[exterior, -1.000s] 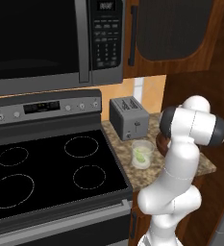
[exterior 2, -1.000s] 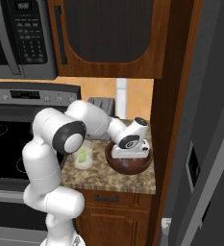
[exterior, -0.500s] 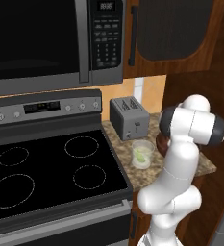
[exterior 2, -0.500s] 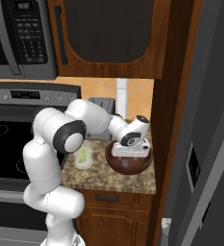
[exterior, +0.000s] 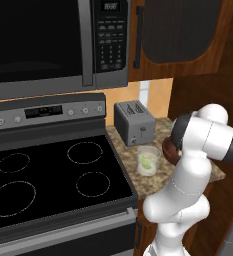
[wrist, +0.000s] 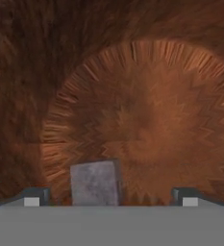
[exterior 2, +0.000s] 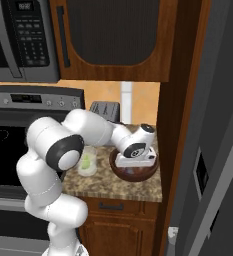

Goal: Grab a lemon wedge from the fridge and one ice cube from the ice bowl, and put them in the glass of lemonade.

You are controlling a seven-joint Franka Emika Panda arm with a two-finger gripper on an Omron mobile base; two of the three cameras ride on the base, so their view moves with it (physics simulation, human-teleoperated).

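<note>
Your claw (wrist: 111,194) is down inside the wide, round, dark reddish-brown ice bowl (exterior 2: 134,173). In the hand view its two small dark tips (wrist: 32,196) stand well apart, so it is released, holding nothing. Between them, nearer the left tip, you can see a small grey, blocky ice cube (wrist: 95,182) lying on the bowl's floor; whether the tip touches it cannot be told.

The bowl sits on the speckled brown stone worktop (exterior 2: 108,187), close to the tall grey fridge (exterior 2: 213,150) at your right. Just beside the bowl is the short clear glass of lemonade (exterior: 148,160), with a small pale yellow-green lemon wedge (exterior: 146,161) inside it. Behind the glass stands a grey two-slot toaster (exterior: 133,122), next to the black glass stovetop (exterior: 48,175).
</note>
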